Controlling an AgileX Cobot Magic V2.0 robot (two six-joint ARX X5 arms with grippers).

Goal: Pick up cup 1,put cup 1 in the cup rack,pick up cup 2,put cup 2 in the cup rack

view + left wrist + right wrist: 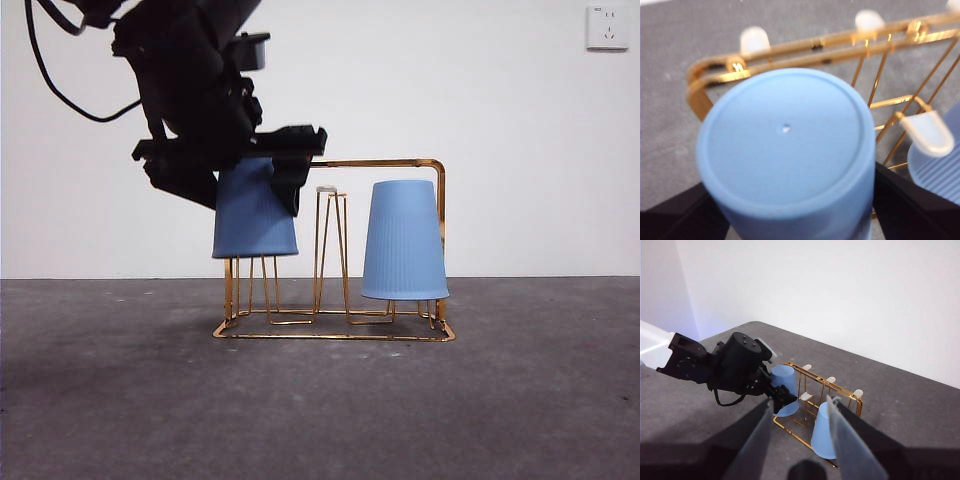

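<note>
1. In the front view the left gripper point(262, 168) comes down from the top left corner, big and dark, and its jaws clamp the upper part of an upturned blue cup, cup 2 point(252, 220).
2. This cup hangs with its rim above the rack's base, over the leftmost prongs; thin gold legs show beneath the rim. Whether a prong already reaches inside the cup cannot be told from here.
3. The left wrist view looks onto the cup's flat bottom point(790, 150), which fills most of the picture, with a black jaw pressed against each side. It also shows pale prong tips point(754, 40) beyond the cup, which the front view mostly hides.
4. The rack point(430, 165) stands on the grey table point(320, 410), its arched handle running across the top and its wire base flat on the surface.
5. The middle prongs point(330, 240) stand bare between the two cups.
6. At the rack's right end, cup 1 point(404, 240) sits upside down on its prongs, just beside the handle's upright.
7. The right wrist view looks from high up and well apart: the right gripper point(800, 412) hangs with its jaws spread and nothing between them. It shows both cups point(823, 432) and the left arm point(737, 365) together.
</note>
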